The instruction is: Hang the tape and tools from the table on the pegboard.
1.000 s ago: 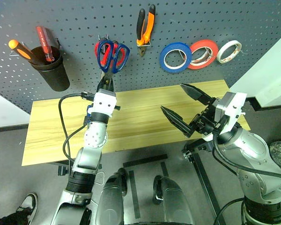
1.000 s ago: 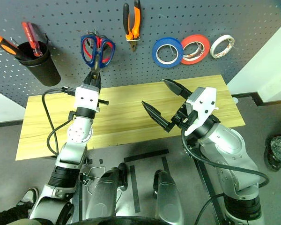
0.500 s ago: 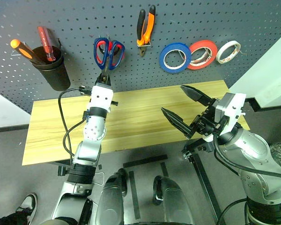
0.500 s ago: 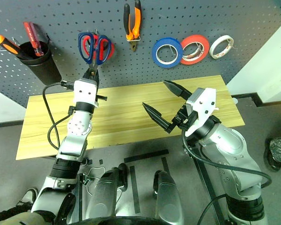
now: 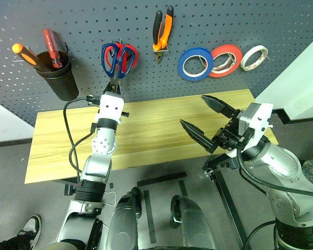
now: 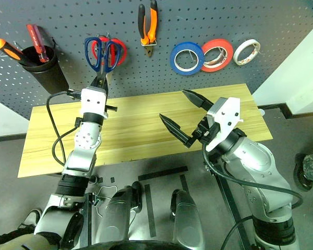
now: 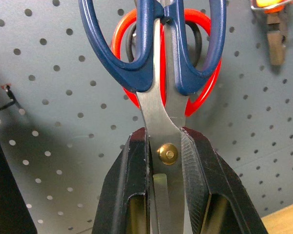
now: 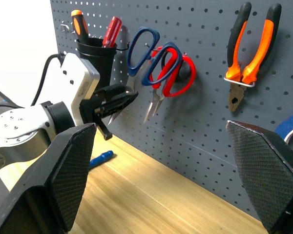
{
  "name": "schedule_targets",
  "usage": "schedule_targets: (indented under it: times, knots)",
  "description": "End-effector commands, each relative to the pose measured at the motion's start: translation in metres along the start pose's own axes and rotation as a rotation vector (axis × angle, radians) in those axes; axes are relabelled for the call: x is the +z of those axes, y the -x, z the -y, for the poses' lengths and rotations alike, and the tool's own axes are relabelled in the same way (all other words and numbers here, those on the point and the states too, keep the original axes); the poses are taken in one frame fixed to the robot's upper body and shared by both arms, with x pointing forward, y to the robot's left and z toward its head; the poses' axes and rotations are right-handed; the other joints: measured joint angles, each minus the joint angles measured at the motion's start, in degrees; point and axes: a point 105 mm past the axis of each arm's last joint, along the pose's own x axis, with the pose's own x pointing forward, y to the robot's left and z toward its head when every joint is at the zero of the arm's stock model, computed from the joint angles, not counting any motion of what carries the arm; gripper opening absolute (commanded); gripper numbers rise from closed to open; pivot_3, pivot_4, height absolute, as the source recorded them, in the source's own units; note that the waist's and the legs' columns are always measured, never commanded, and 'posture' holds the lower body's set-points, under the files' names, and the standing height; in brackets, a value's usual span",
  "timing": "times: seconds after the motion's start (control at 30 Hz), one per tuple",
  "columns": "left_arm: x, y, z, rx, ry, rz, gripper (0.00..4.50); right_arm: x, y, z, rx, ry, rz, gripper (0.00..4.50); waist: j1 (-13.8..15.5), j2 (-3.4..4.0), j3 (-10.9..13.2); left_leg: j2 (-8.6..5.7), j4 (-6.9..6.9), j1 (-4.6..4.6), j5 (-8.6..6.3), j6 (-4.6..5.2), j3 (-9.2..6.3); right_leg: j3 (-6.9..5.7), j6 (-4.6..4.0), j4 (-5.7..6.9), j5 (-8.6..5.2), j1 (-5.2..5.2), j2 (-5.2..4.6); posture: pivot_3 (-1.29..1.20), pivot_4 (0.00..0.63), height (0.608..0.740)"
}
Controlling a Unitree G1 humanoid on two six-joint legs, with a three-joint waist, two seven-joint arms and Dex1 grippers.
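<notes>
- The left tool (image 5: pixel 115 86) is squeezed shut on the blades of the blue scissors (image 5: pixel 115 57). It holds them up against the pegboard (image 5: pixel 94 21), handles at the top.
- In the left wrist view the blue handles (image 7: pixel 151 44) lie in front of the red scissors (image 7: pixel 198 97) that hang on the board.
- The right tool (image 5: pixel 206 117) has its two black fingers spread wide apart with nothing between them. It floats over the worktop (image 5: pixel 151 130), at about 3 o'clock from the left tool.
- The pliers (image 5: pixel 161 31) hang on the board at about 1 o'clock from the blue scissors.
- The blue tape (image 5: pixel 195 63) hangs at about 4 o'clock from the pliers, with a red roll (image 5: pixel 225 60) and a white roll (image 5: pixel 254 57) beside it.
- A small blue screwdriver (image 8: pixel 100 158) lies on the worktop near the left arm.
- A black cup (image 5: pixel 60 78) at 9 o'clock from the scissors holds two more screwdrivers.
</notes>
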Motion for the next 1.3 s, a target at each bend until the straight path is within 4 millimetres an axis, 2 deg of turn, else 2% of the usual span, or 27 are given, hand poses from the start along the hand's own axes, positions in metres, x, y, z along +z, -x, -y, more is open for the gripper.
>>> schedule_targets:
  times: [0.03,0.27,0.47,0.6,0.93,1.07,1.17,1.3]
  knots:
    - [0.006,-0.004,-0.006,0.034,0.015,0.031,0.57,0.008,0.002,0.001,-0.005,0.022,0.021,4.50,-0.03,0.00,0.00,0.00,0.00,0.00,0.00,0.00,0.00,0.00,0.00,0.00,0.00,0.00,0.00,0.00,0.266,0.717]
    - [-0.020,-0.013,0.001,0.041,0.013,-0.052,0.57,0.006,0.003,0.002,-0.011,0.020,0.010,4.50,-0.01,0.00,0.00,0.00,0.01,0.00,-0.01,0.02,-0.02,0.00,0.00,0.00,0.00,0.00,-0.01,-0.01,0.275,0.717]
    - [-0.028,-0.024,0.013,0.040,0.023,-0.077,0.55,0.006,0.002,0.002,-0.009,0.018,0.007,4.50,-0.07,0.00,0.00,0.00,0.01,0.02,-0.03,0.04,-0.05,0.01,0.00,0.00,0.00,0.00,-0.03,-0.01,0.277,0.717]
    - [-0.029,-0.024,0.016,0.051,0.051,-0.076,0.55,0.005,0.002,0.002,-0.008,0.020,0.005,4.50,-0.15,0.00,0.00,0.00,0.01,0.02,-0.04,0.05,-0.05,0.01,0.01,0.00,0.00,0.00,-0.03,-0.01,0.276,0.717]
    - [-0.043,-0.014,0.011,0.060,0.060,-0.139,3.78,0.005,0.000,0.000,0.011,0.011,0.008,4.50,0.02,0.00,0.00,0.01,0.01,0.00,-0.04,0.06,-0.08,0.01,0.01,-0.01,0.00,0.00,-0.03,0.00,0.279,0.717]
    - [-0.057,0.006,0.000,0.071,0.086,-0.222,3.78,0.004,0.000,0.000,0.016,0.008,0.005,4.50,-0.11,0.00,0.00,0.01,0.01,0.00,-0.06,0.08,-0.08,0.02,0.00,-0.02,0.00,0.00,-0.06,0.00,0.279,0.717]
    - [-0.066,0.034,-0.024,0.115,0.119,-0.328,3.78,0.002,0.001,-0.001,0.020,0.007,-0.003,4.50,-0.50,0.00,0.00,0.02,-0.03,0.02,-0.08,0.09,-0.07,0.05,0.00,-0.02,-0.01,-0.02,-0.07,0.00,0.278,0.717]
    - [-0.076,0.052,-0.057,0.178,0.174,-0.482,3.78,0.001,0.003,-0.001,0.025,0.005,-0.009,4.50,-0.08,0.00,0.00,0.07,-0.03,0.04,-0.05,0.04,-0.12,0.04,-0.02,0.03,-0.02,-0.04,-0.02,0.01,0.288,0.717]
